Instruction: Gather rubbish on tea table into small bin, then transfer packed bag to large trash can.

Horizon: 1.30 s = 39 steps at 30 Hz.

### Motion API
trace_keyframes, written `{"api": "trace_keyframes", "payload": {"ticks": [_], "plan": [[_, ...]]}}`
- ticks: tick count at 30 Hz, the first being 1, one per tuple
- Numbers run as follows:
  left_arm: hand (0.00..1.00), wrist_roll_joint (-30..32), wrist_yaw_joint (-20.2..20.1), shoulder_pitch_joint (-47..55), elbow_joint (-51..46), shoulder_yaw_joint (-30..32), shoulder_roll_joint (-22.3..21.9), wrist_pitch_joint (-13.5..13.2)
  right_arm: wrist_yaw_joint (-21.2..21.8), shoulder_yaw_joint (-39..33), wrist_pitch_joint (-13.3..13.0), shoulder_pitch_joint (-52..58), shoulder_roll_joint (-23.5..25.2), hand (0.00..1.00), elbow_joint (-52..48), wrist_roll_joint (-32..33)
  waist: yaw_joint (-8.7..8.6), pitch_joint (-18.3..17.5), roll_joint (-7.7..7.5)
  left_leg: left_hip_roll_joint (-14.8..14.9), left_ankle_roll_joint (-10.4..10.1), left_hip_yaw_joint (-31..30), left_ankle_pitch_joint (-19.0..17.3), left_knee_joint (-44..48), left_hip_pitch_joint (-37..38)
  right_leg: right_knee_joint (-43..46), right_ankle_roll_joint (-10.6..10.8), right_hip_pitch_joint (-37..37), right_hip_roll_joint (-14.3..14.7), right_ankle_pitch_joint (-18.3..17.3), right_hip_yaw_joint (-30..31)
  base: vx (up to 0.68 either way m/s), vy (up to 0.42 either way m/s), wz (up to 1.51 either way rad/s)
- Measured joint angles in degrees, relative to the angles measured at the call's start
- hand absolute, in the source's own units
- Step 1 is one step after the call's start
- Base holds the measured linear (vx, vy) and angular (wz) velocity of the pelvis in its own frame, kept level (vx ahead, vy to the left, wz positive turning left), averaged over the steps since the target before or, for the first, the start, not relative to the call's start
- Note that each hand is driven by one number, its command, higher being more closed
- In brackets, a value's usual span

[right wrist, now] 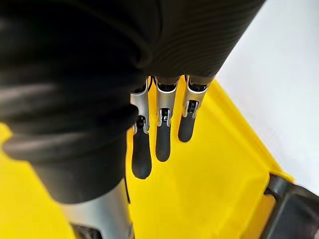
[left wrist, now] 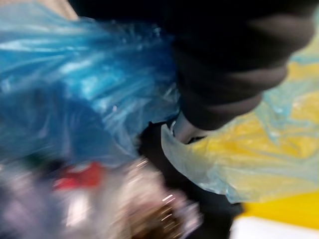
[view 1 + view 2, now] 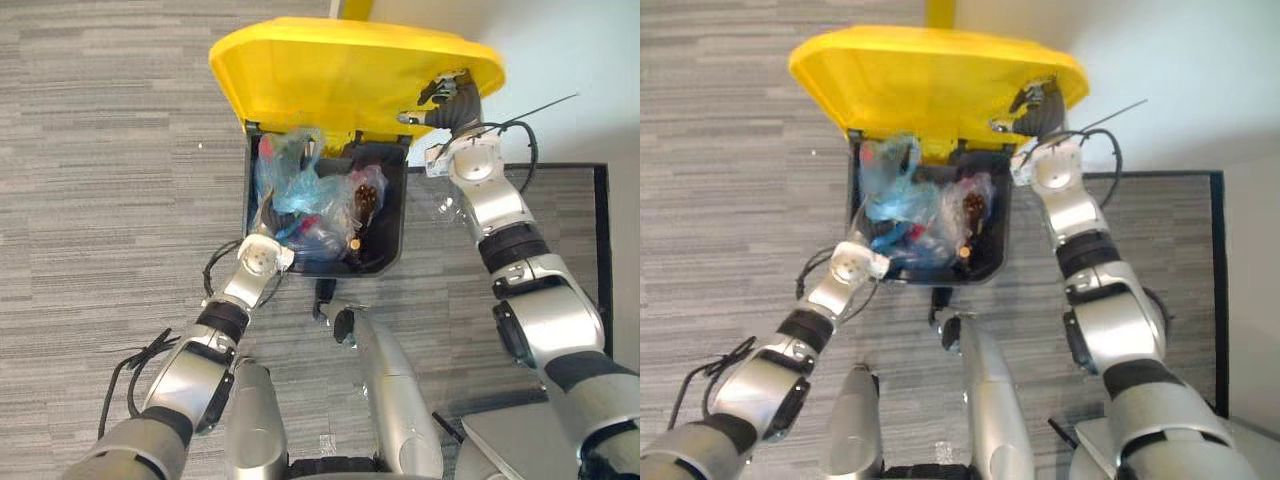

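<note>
From where I stand, the large trash can (image 3: 398,205) is open, its yellow lid (image 3: 350,75) tipped up and back. The right hand (image 1: 160,134) props it there, flat and relaxed against the yellow underside, holding nothing.

The packed blue bag (image 3: 298,185) sits inside the can near its left wall, on top of other rubbish, including 1 clear bag (image 3: 362,195) with something brown in it. The left hand (image 2: 224,74) reaches down into the can right against the blue plastic. It is buried among the folds, so I cannot tell whether it grips the bag or not.

The bag looks thin, soft and slippery. It crumples and bulges instead of keeping a shape, and the film looks easy to tear on anything sharp inside. It seems light, since it rides high on the heap and does not sink. I would take it by the gathered neck or a bunched fold at the top, because the smooth, swollen sides would slide out of a pinch. A grip low down could split the film or squeeze the contents out.

The lid is the opposite: stiff, smooth and probably ready to drop once the right hand leaves it. To me the bag appears to be delivered, with the release and withdrawal of the left hand the remaining step.
</note>
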Motion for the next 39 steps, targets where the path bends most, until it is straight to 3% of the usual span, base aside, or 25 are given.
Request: {"api": "trace_keyframes", "payload": {"ticks": [7, 13, 24, 30, 35, 39], "plan": [[0.00, 13.85, 0.19, 0.29, 5.22, 3.58, -1.48, 5.74, -0.32, 1.32, -0.24, -0.53, 3.69, 0.00, -0.06, -0.01, -0.37, -0.01, -0.05, 0.13, -0.01, 0.55, 0.00, 0.04, -0.02, -0.09, 0.15, -0.40, 0.27, -0.13, 0.36, 0.00, 0.003, -0.03], [0.00, 19.52, 0.22, 0.18, 4.91, 3.99, -2.80, 7.32, -0.26, 3.45, -0.29, 0.28, 4.04, 0.00, -4.50, -1.22, -0.52, -0.12, -0.22, 0.18, -0.03, 0.79, 0.00, 0.04, -1.09, -0.17, 0.78, -1.60, 0.26, -0.54, 0.24, 0.00, 0.000, 0.00], [0.00, 18.94, 0.66, 0.52, -2.67, 3.26, -3.83, 7.27, 0.75, 3.53, -0.31, 5.19, 3.93, 0.00, -6.10, -3.42, -0.72, -0.45, -0.44, 0.13, -0.03, -0.67, 0.04, 0.07, 0.48, -1.02, 0.26, 1.68, -0.54, -0.23, -1.20, -0.01, 0.021, 0.08], [0.00, 15.06, 1.68, 2.99, -11.31, 3.29, -1.42, 7.00, 1.35, 3.18, -0.27, 7.58, 3.73, 0.00, -6.29, -6.74, -0.36, -0.66, -0.52, 0.12, 0.04, -1.09, 0.35, -0.96, 1.34, -0.93, 0.05, 2.88, -0.69, -0.10, -1.24, 0.01, 0.024, 0.04], [0.00, 10.39, 1.74, 10.57, -25.61, 3.42, -1.67, 2.91, 2.22, 0.30, 0.35, 14.68, 3.26, 0.00, -7.88, -8.82, 0.17, -0.91, -0.39, -0.40, 0.56, -2.03, 1.05, -2.19, 4.03, -1.11, 0.35, 5.84, -1.49, -0.28, -1.31, 0.01, 0.044, 0.15], [0.00, 7.29, 1.70, 23.03, -33.67, 6.31, -3.07, 0.87, 2.64, -1.47, 0.39, 22.94, 3.52, 0.00, -9.63, -9.82, 0.92, -4.90, -0.18, -0.79, 0.88, -2.30, 1.63, -3.04, 4.14, -1.06, 1.01, 6.00, -2.08, -0.73, -1.45, 0.01, 0.031, 0.11]]}}
